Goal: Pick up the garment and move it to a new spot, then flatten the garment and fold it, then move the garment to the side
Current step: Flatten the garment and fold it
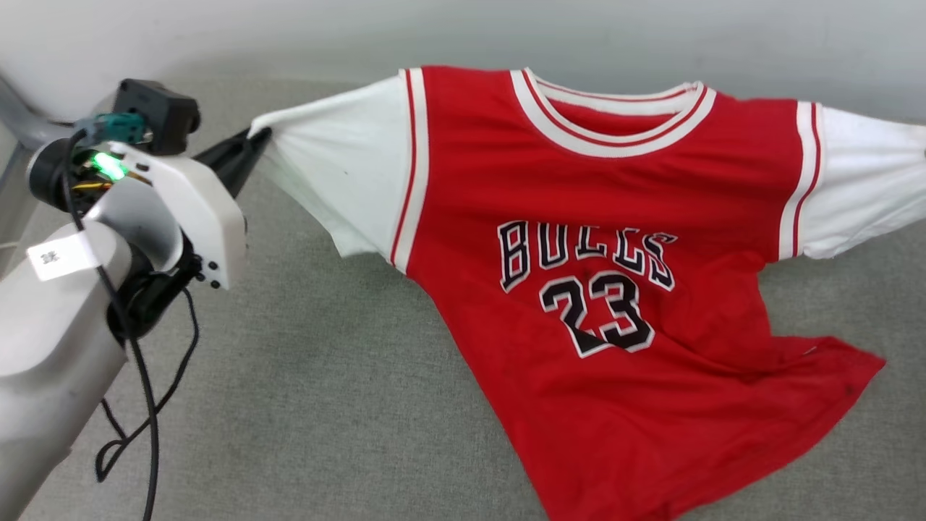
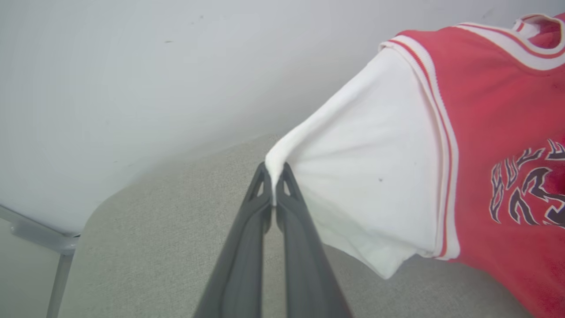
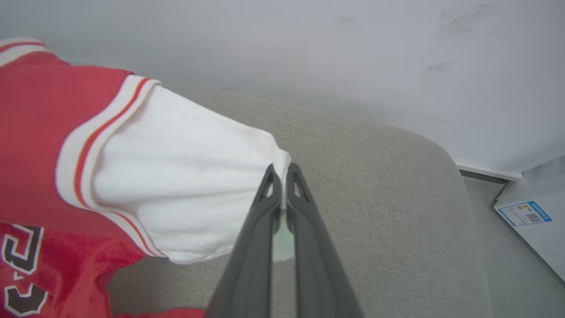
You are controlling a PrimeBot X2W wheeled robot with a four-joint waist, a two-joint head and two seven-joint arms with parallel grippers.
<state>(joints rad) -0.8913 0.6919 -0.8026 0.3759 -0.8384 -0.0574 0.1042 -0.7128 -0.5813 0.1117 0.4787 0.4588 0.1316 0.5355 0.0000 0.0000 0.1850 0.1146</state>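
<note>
In the lower left of the head view, the pale left forearm (image 1: 51, 347) is rising up the frame, smooth and rounded. It is carrying a white paper label (image 1: 58, 257), and a thin black cable (image 1: 148, 405) is hanging in a loop beside it. Above it, the white wrist housing (image 1: 195, 210) is bending toward the right, and a small green light (image 1: 108, 165) is glowing there. The left gripper (image 1: 255, 139) is pointing right at the upper left of the frame. Its two long dark fingers are pressing together on the tip of a white sleeve, and the soft cloth is gathering into fine folds.

In the right wrist view, the right gripper (image 3: 281, 176) is clamping the edge of the other white sleeve, fingers together on the cloth.

The jersey T-shirt (image 1: 579, 181) is stretching between the two grips across the upper and middle part of the head view, printed face up. Its wrinkled red hem is reaching the lower right over the grey fabric-covered table top. Striped ribbed trim is running around the collar and shoulders. Behind, a plain pale wall (image 1: 289, 29) is standing.
</note>
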